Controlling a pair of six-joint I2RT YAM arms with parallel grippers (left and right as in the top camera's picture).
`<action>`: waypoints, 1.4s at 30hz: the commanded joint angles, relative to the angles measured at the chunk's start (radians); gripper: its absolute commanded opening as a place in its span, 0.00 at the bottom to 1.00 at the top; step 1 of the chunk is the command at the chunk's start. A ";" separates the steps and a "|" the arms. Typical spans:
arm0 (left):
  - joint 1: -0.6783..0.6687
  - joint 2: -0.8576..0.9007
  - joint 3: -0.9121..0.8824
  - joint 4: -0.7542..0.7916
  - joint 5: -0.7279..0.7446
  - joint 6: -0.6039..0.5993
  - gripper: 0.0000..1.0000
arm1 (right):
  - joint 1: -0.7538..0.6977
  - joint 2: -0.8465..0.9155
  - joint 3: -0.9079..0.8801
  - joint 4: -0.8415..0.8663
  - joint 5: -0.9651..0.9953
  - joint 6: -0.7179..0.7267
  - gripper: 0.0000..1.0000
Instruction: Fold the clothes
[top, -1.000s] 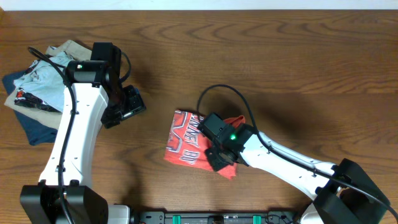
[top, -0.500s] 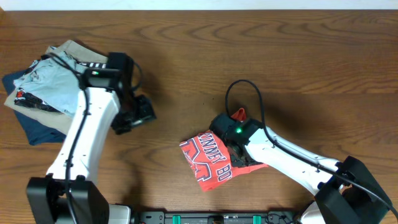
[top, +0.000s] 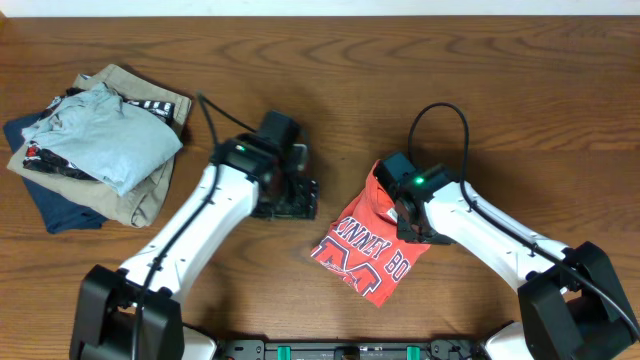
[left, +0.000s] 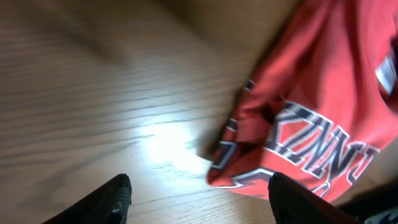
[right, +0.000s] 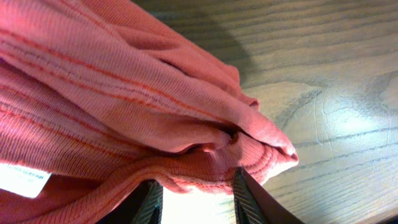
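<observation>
The coral-red T-shirt (top: 372, 250) lies folded small on the wooden table, its white-and-dark lettering facing up, right of centre. My right gripper (top: 408, 215) is letting go of its upper right edge; the right wrist view shows the bunched red fabric (right: 155, 106) between the fingers (right: 196, 196). My left gripper (top: 300, 197) is open and empty just left of the shirt. In the left wrist view its fingers (left: 199, 202) spread over bare wood, with the shirt's printed corner (left: 298, 137) just ahead.
A stack of folded garments (top: 90, 140), light blue on tan and navy, sits at the far left of the table (top: 330, 80). The right arm's black cable (top: 440, 125) loops above the shirt.
The right gripper has dragged the shirt to the right and turned it. The left arm has swung from beside the stack to the shirt's left edge.
</observation>
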 joint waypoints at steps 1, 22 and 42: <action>-0.066 0.014 -0.018 0.021 0.017 0.039 0.73 | -0.023 0.000 0.008 0.025 0.027 -0.029 0.37; -0.196 0.256 -0.019 0.201 0.043 0.078 0.73 | -0.070 0.000 0.008 0.069 0.044 -0.044 0.36; -0.175 0.202 -0.013 0.114 0.003 -0.418 0.71 | -0.151 -0.004 0.012 0.325 -0.004 -0.297 0.42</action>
